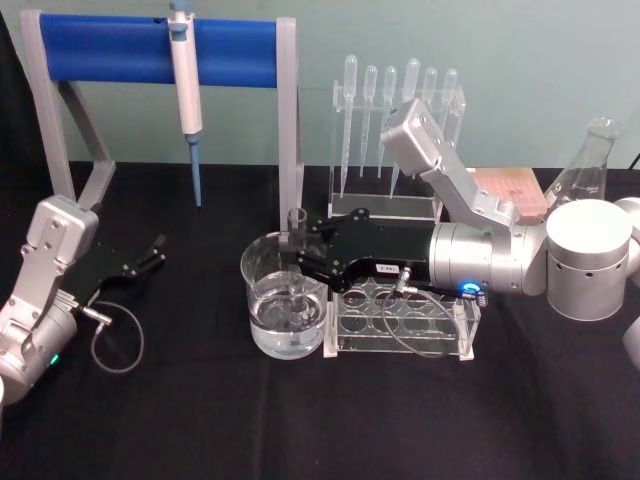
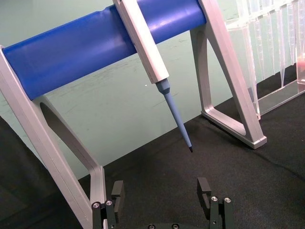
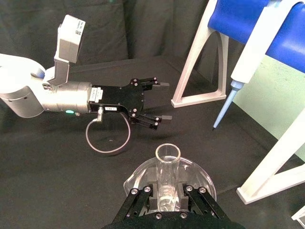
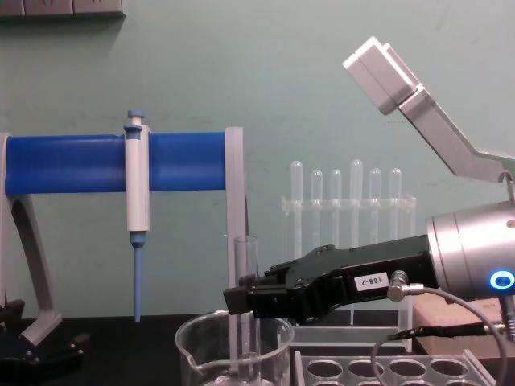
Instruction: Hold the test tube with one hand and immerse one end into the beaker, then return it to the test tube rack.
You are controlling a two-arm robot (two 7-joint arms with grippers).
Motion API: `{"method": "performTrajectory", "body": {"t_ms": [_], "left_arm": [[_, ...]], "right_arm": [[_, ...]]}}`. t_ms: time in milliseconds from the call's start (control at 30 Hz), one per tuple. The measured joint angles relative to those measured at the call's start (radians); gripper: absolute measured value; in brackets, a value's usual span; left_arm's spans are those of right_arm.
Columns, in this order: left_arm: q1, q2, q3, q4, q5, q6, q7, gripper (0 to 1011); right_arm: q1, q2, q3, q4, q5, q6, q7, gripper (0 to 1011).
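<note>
The black table cloth point(image 1: 200, 420) is bare along the front. It is also bare between the black left gripper point(image 1: 156, 252), resting with fingers apart, and the wide clear glass beaker point(image 1: 285, 300). A hand could pass there. Just right of the beaker, the clear plastic test tube rack point(image 1: 400, 320) blocks the way. Behind the beaker rises a grey leg of the big blue-bar stand point(image 1: 100, 48), with the white-and-blue pipettor point(image 1: 186, 80) hanging from it. The black right gripper point(image 1: 298, 257) reaches over the rack, pinching the long clear glass test tube point(image 1: 297, 222) that stands in the beaker.
</note>
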State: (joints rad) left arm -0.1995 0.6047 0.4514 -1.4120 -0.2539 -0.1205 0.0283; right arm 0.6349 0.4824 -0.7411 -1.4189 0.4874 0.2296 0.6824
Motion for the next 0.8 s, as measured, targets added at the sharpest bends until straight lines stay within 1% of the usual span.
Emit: {"method": "performTrajectory", "body": {"t_ms": [800], "left_arm": [[0.0, 0.0, 0.0, 0.0, 0.0, 0.0, 0.0, 1000]], "right_arm": [[0.0, 0.0, 0.0, 0.0, 0.0, 0.0, 0.0, 231]]}}
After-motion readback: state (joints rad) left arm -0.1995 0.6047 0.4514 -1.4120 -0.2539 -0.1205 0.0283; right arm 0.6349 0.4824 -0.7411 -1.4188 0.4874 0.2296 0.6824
